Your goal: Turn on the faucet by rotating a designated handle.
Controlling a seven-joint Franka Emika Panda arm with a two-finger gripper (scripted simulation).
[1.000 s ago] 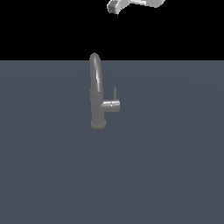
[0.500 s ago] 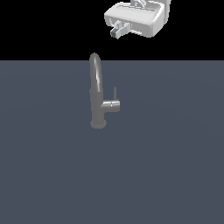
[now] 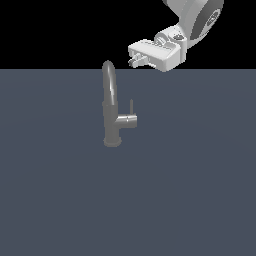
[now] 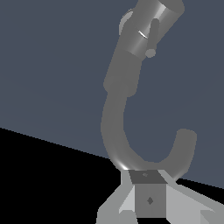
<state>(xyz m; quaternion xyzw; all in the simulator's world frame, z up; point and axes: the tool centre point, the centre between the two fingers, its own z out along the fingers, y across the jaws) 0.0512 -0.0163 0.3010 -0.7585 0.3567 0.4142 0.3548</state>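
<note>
Exterior view. A grey metal faucet (image 3: 110,105) stands upright on a flat slate-grey surface (image 3: 200,190), nearer that surface's far edge than its near edge and a little toward the exterior view's left of the middle. Its round base sits on the surface; its narrow spout rises and arches over at the top, the crown of the arch reaching just above the far edge line. A short horizontal stub projects from the lower body toward the exterior view's right. On the end of that stub the handle (image 3: 131,106), a thin short rod, stands upright. The white robot arm (image 3: 197,20) enters from the upper right corner of the view. Its gripper (image 3: 136,60) hangs above the far edge, higher than the handle and to the exterior view's right of the spout's arch, apart from both. The fingers point toward the exterior view's left. They appear close together, but the width of the gap cannot be told from this view. Nothing is seen between them.

Wrist view. The faucet (image 4: 127,87) fills the middle of the picture, its arched spout curving close by the gripper's fingers (image 4: 149,199). The stub and the handle (image 4: 152,37) lie at the far end, well apart from the fingers. The fingers show as one grey block; whether they are parted cannot be told here either.
</note>
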